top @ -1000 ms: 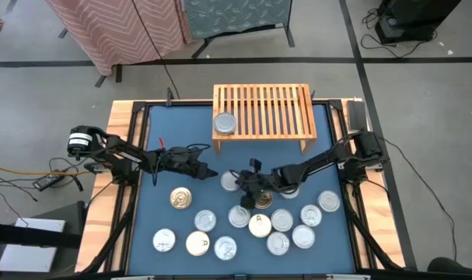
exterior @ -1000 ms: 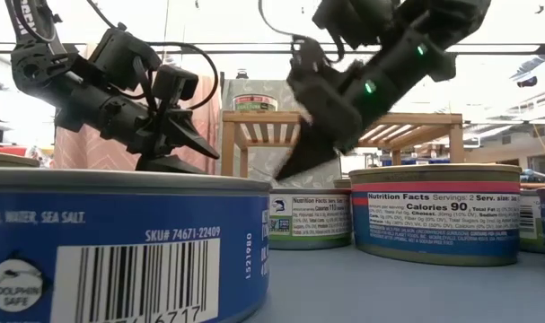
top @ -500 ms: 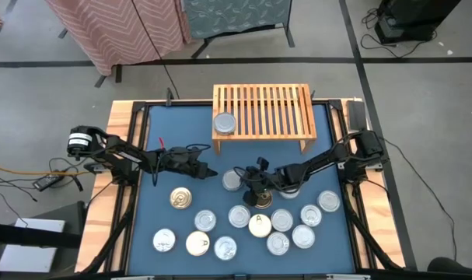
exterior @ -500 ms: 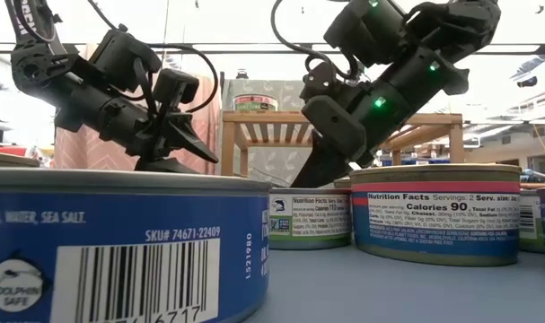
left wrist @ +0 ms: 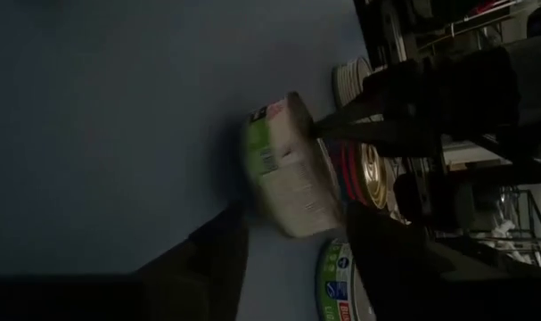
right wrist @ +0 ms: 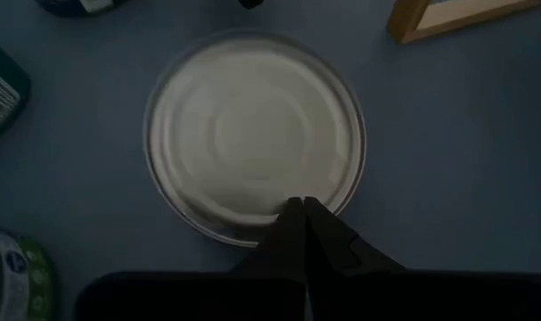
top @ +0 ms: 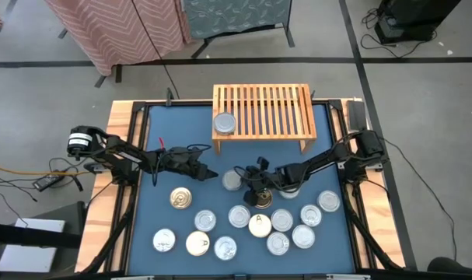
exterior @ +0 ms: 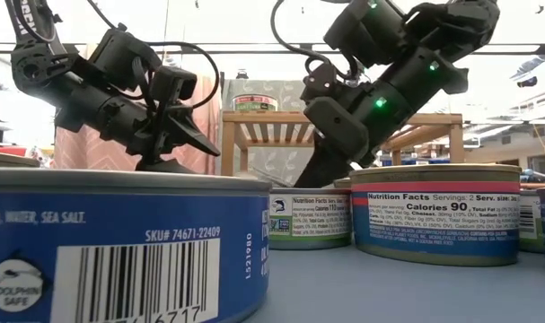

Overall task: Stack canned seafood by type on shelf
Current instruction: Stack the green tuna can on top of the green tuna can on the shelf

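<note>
Jaws pressed together, right gripper (right wrist: pixel 304 212) touches a flat round silver-topped tin (right wrist: pixel 255 134); left gripper (left wrist: pixel 292 236) gapes beside it

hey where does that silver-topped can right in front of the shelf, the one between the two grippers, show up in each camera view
High view: the silver-topped can sits mid-table.
Low view: centre, green-labelled.
Left wrist view: on its side in frame.
Right wrist view: fills the middle.
Shared landmark: the shelf, whose leg shows in the right wrist view.

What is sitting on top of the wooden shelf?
One silver-topped can sits on the shelf, near its front left corner. The other slats are bare. Whatever is under the shelf is hidden from above.
</note>
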`<act>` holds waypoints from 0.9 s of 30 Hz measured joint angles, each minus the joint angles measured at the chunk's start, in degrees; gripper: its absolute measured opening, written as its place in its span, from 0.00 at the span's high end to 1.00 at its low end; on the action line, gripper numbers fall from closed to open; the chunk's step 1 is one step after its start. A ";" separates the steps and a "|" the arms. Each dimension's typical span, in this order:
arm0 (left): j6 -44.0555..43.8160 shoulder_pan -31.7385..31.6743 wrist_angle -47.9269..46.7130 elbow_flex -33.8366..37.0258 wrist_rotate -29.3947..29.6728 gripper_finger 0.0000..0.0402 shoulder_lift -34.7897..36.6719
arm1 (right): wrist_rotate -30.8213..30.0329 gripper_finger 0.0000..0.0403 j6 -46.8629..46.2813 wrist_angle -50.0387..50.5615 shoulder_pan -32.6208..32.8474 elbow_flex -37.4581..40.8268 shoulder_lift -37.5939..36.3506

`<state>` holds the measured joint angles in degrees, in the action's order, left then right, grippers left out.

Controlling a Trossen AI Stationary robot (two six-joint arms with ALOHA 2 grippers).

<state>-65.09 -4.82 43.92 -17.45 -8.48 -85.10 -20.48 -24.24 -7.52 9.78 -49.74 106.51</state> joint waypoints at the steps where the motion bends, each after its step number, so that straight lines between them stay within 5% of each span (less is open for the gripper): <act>1: -0.01 0.00 0.00 0.00 0.00 0.45 0.00 | -0.07 1.00 0.31 0.23 0.00 0.04 -0.01; 10: -3.71 0.01 -0.06 -0.02 0.60 0.26 -0.02 | 0.87 1.00 0.69 -0.40 -0.87 0.16 0.27; 20: -5.54 -0.07 5.05 -0.13 4.60 0.25 -0.02 | 0.28 1.00 0.87 -1.21 -1.03 0.20 0.34; 27: -2.50 -0.10 0.08 -3.95 5.78 0.26 -0.02 | -0.30 1.00 0.58 -2.24 -0.91 0.23 0.34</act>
<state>-67.59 -4.92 44.00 -21.40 -2.70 -85.12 -20.79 -23.66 -9.76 8.88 -49.51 106.85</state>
